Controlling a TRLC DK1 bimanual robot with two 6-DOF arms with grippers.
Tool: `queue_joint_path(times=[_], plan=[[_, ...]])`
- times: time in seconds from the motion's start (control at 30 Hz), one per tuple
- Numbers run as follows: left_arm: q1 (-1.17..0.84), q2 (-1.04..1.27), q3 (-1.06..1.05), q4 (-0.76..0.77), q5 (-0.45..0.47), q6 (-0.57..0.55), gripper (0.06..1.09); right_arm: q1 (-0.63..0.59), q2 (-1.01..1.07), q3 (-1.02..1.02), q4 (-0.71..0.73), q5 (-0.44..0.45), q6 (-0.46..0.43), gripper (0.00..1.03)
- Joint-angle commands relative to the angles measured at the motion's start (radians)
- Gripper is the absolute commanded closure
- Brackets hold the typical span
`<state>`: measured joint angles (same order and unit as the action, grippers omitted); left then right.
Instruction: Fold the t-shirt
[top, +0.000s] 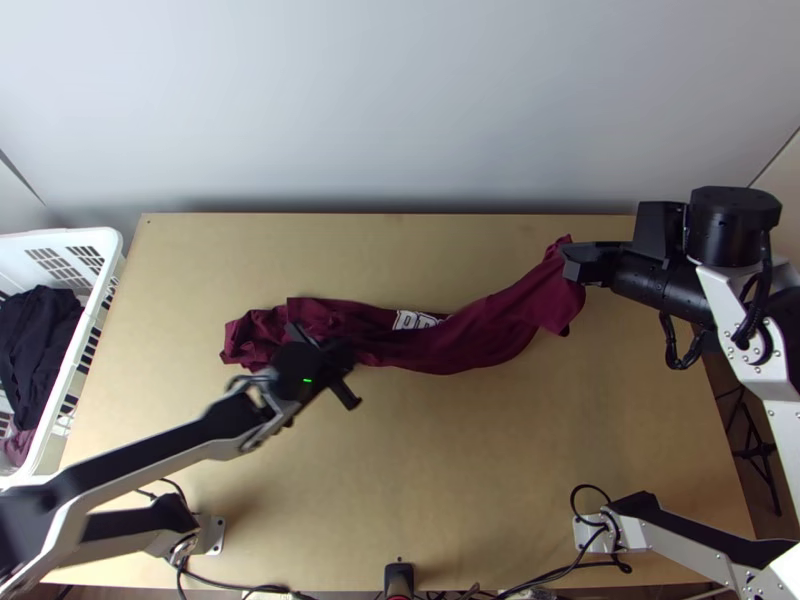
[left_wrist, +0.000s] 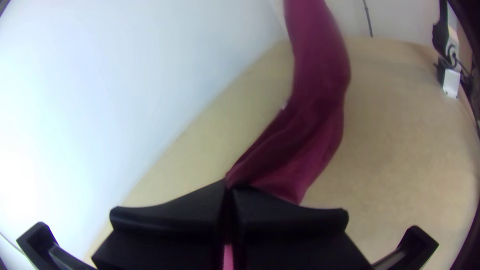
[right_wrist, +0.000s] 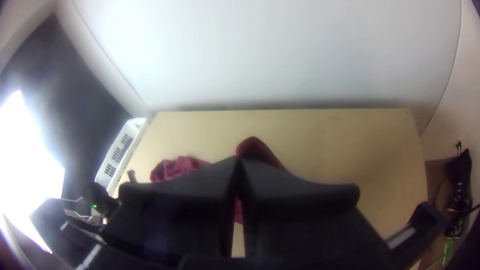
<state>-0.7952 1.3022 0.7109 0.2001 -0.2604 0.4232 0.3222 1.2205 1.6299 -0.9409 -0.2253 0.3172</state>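
Note:
The dark red t-shirt (top: 480, 338) stretches across the table as a long gathered strip, crumpled at its left end, with white print near its middle. Its right end is pinched by my right gripper (top: 582, 264), above the table's right part. My left gripper (top: 322, 358) is over the strip's left part, blurred. In the left wrist view, the left gripper (left_wrist: 229, 186) is shut on the cloth (left_wrist: 320, 90), which runs away from its fingertips. In the right wrist view, the right gripper (right_wrist: 240, 164) is shut on the fabric, and the crumpled end (right_wrist: 176, 169) lies beyond.
A white basket (top: 108, 240) holding dark clothes (top: 40, 340) stands at the table's left edge. Bare wood (top: 450, 470) lies in front of the shirt, and a pale wall rises behind the table. Two more arm mounts with cables sit along the near edge.

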Motion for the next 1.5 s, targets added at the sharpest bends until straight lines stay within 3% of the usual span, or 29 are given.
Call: queue_joint_path(times=[0.0,0.23,0.4,0.47,0.5,0.53,0.57,0.6,0.63,0.67,0.73,0.93,1.23,1.47], plan=[[0.053,-0.33,0.105,-0.246,0.009,-0.04,1.05,-0.003,-0.007,-0.027,0.011,0.0,0.003,1.0],[0.108,-0.532,0.311,-0.436,0.007,-0.067,1.05,0.006,-0.022,-0.012,0.014,0.0,0.01,1.0],[0.183,-0.498,0.507,-0.479,0.016,-0.202,1.05,0.003,-0.026,-0.001,0.017,0.0,0.008,1.0],[0.373,-0.403,0.522,-0.496,0.133,-0.271,1.05,0.003,-0.012,0.008,0.021,0.0,0.01,1.0],[0.521,-0.334,0.524,-0.519,0.273,-0.328,1.04,0.005,-0.007,0.013,0.022,0.0,0.011,1.0],[0.657,-0.248,0.538,-0.579,0.438,-0.417,0.89,0.003,-0.001,0.018,0.025,0.0,0.016,1.0],[0.723,-0.147,0.552,-0.622,0.57,-0.478,0.6,0.003,0.002,0.021,0.027,0.0,0.017,1.0],[0.728,-0.041,0.579,-0.669,0.592,-0.534,0.29,0.003,0.005,0.024,0.027,0.0,0.019,1.0],[0.735,0.06,0.625,-0.769,0.613,-0.547,0.16,0.003,0.005,0.025,0.027,0.0,0.019,1.0],[0.751,0.137,0.651,-0.855,0.625,-0.524,0.16,0.003,0.005,0.025,0.027,0.0,0.019,1.0],[0.737,0.197,0.618,-0.883,0.635,-0.503,0.14,-0.005,0.001,0.024,0.027,0.0,0.019,1.0],[0.659,0.085,0.42,-0.821,0.644,-0.471,0.12,-0.023,-0.044,-0.031,0.024,0.0,0.016,1.0],[0.679,-0.092,0.272,-0.916,0.647,-0.337,0.12,-0.021,-0.067,-0.091,0.03,0.0,0.017,1.0],[0.588,-0.256,0.165,-0.809,0.645,-0.422,0.12,-0.02,-0.072,-0.12,0.033,0.0,0.017,1.0]])
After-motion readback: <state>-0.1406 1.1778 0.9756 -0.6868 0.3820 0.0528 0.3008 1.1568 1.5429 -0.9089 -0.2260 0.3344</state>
